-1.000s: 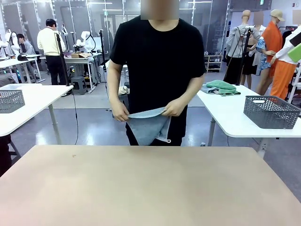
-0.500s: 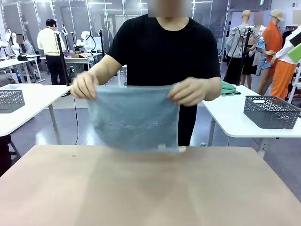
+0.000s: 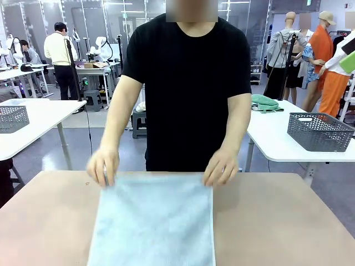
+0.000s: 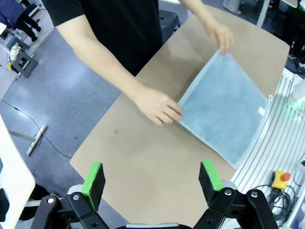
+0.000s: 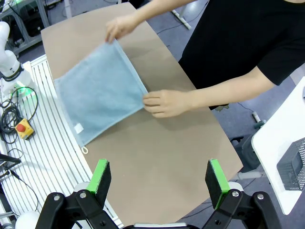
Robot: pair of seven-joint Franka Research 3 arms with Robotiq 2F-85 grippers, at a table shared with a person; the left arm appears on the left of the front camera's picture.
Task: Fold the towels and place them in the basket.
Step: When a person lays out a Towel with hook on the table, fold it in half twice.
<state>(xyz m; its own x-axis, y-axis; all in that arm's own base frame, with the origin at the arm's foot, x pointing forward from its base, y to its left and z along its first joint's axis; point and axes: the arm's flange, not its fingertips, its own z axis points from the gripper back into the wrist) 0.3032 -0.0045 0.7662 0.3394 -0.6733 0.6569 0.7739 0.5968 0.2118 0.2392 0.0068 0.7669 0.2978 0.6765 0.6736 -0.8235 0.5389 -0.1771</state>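
My left claw (image 4: 152,177) wide, empty, right claw (image 5: 158,175) wide, empty, fuzzy blue-grey towel (image 3: 152,221) held spread by person over smooth tan table (image 3: 277,221)

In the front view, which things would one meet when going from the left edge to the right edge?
Grey mesh basket on left side table, person's hand, light blue-grey terry towel held spread out, person's other hand, crumpled green cloth, dark grey mesh basket on right side table.
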